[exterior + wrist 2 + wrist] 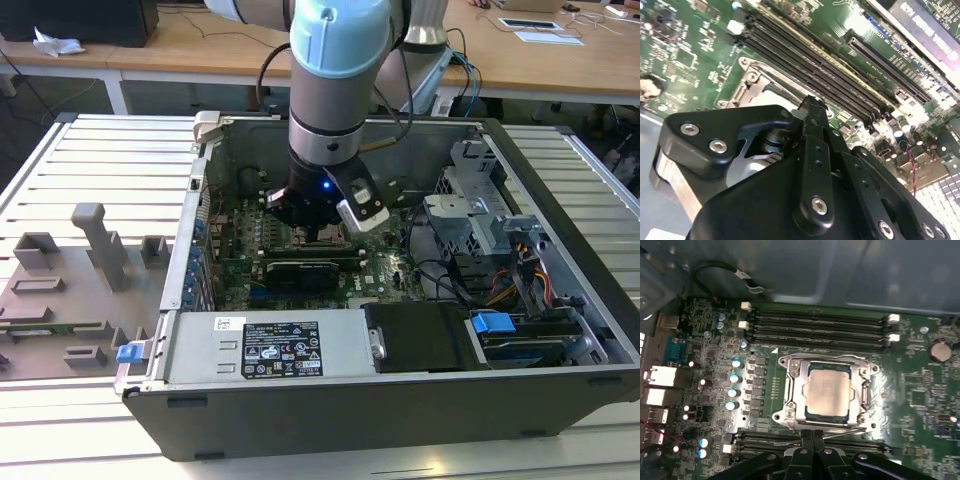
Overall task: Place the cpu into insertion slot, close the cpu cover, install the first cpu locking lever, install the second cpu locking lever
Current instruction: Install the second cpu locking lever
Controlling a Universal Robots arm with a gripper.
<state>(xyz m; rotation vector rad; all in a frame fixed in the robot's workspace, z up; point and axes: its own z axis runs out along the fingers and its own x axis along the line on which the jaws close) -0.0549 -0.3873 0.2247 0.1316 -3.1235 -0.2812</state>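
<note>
While one cpu [827,395] lies under one cpu cover [860,390], the tool [811,436] hovers pinched closed, empty.

- Arm [325,90]: cylindrical grey metal housing with a pale blue joint cap at the top end.
- Wrist [322,185]: black section carrying one small lit blue indicator; a white and black module is fitted at its side.
- Cables: black, routed behind the arm.
- Gripper [812,112]: matte black linkage plates fastened with silver socket-head screws; a bare metal body section is visible beneath.
</note>
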